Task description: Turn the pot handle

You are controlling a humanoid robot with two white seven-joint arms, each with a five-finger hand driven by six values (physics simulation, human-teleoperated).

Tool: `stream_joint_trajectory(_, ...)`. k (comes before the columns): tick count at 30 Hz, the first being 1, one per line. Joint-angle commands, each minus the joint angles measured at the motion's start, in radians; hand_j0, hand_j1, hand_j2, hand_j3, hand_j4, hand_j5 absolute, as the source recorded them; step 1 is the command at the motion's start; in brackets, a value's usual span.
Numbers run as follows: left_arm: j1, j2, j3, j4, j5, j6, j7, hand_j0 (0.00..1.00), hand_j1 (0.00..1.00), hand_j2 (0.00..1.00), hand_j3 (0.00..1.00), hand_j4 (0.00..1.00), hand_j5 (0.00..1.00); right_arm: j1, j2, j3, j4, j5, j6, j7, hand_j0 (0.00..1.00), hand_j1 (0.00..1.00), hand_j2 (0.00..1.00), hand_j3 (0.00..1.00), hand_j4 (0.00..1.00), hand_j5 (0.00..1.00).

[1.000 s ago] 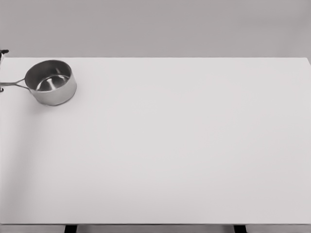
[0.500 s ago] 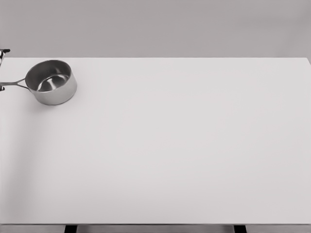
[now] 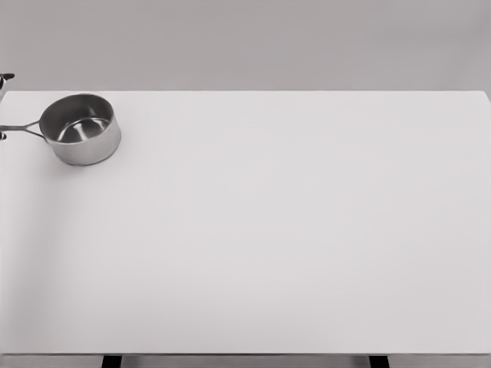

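Only a round, shiny steel pot [image 3: 80,129] sits on the smooth white table [image 3: 276,230]; fingers' state indiscernible.

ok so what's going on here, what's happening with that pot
A steel pot sits empty at the far left corner of a white table. Its thin handle points left and runs off the picture's left edge. Small dark bits at that edge, near the handle's end, may be part of a hand, but too little shows to tell. No arm is clearly in view, so nothing visibly grips the pot.
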Motion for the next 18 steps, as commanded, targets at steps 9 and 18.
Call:
stream_joint_trajectory(9,0.017,0.002,-0.007,-0.015,0.003,-0.007,0.001,1.00,1.00,1.00,1.00,1.00,1.00,0.000,0.000,0.000,0.000,0.000,0.000,0.000,1.00,1.00,1.00,1.00,1.00,1.00)
stream_joint_trajectory(18,0.038,0.013,-0.002,-0.092,0.009,-0.010,0.004,1.00,1.00,1.00,1.00,1.00,1.00,0.000,0.000,0.000,0.000,0.000,0.000,0.000,1.00,1.00,1.00,1.00,1.00,1.00)
